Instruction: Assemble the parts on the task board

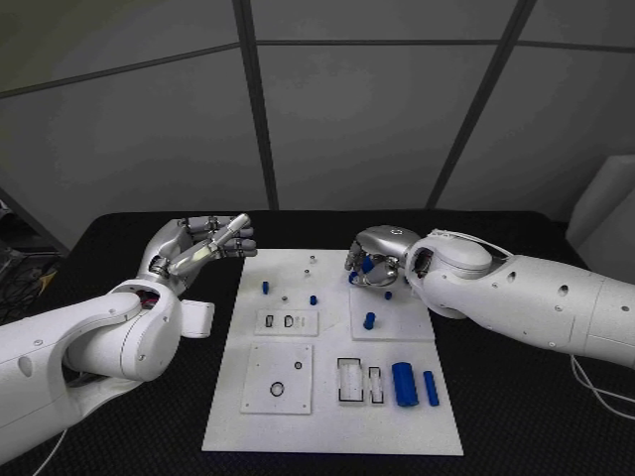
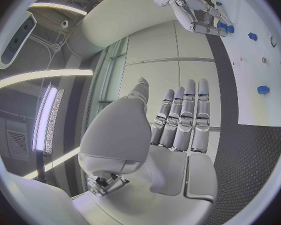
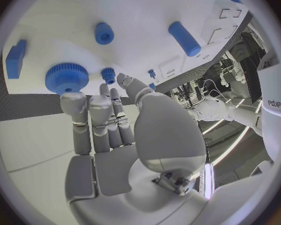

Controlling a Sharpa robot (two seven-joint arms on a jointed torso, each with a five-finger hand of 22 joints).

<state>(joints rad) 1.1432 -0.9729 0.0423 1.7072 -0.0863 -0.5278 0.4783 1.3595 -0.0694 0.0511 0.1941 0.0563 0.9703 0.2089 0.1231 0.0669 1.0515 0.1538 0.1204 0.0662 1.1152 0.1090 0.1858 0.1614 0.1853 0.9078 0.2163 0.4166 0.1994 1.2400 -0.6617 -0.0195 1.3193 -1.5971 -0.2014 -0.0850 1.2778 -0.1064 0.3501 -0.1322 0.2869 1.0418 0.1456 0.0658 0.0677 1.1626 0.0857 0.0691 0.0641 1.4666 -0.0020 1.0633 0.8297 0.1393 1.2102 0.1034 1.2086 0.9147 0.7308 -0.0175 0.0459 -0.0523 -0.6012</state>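
Observation:
The white task board [image 1: 332, 416] lies in the middle of the black table. My right hand [image 1: 378, 260] hovers over the board's far right part, fingers curled downward, holding nothing. In the right wrist view its fingertips [image 3: 73, 102] sit just short of a blue gear [image 3: 67, 77], with a small blue peg [image 3: 108, 75] by the thumb. My left hand [image 1: 203, 243] is raised beside the board's far left corner, fingers straight and empty [image 2: 178, 120]. Two blue cylinders [image 1: 402, 382] lie at the board's near right, and a blue peg [image 1: 369, 320] stands mid-right.
Small blue pegs [image 1: 265, 288] stand on the board's left half near a recessed plate [image 1: 278, 392] with a ring. A blue block [image 3: 15, 59] and a blue cylinder [image 3: 184, 38] lie beyond the gear. Black table surrounds the board on both sides.

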